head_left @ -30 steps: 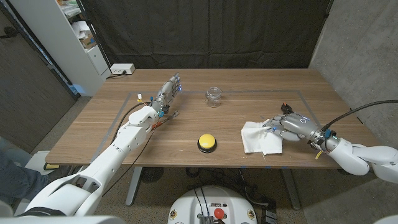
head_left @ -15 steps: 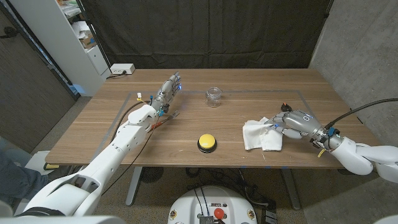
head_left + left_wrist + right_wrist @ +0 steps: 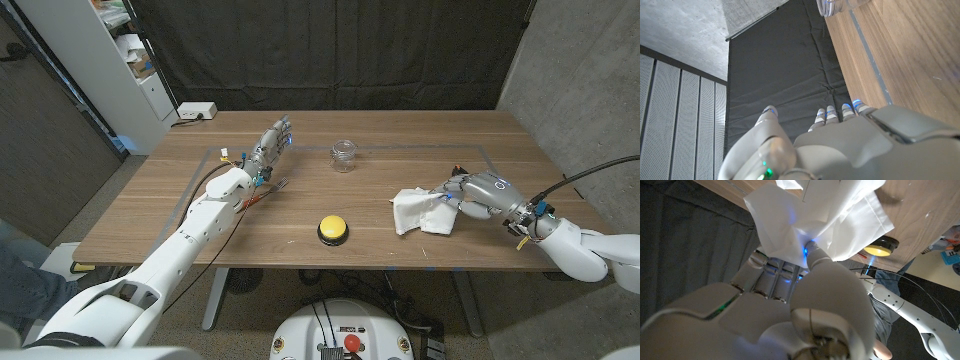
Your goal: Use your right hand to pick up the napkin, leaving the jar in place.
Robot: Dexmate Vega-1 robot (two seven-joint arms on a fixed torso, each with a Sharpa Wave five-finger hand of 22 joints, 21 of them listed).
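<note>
The white napkin (image 3: 420,211) hangs crumpled at the right of the table, its right side lifted off the wood. My right hand (image 3: 478,194) grips that side; in the right wrist view the cloth (image 3: 820,215) is bunched between the thumb and fingers (image 3: 775,272). The clear glass jar (image 3: 344,155) stands upright at the middle back of the table, well clear of the napkin; its base (image 3: 832,5) also shows in the left wrist view. My left hand (image 3: 272,143) is held above the table left of the jar, fingers apart and holding nothing.
A yellow button on a black base (image 3: 333,229) sits near the front edge, left of the napkin. A white box (image 3: 197,111) lies at the back left corner. A shelf unit (image 3: 110,60) stands beyond the table's left side.
My right hand has risen, pulling the napkin's gripped side up and bunching the cloth. The left hand and the jar have not moved.
</note>
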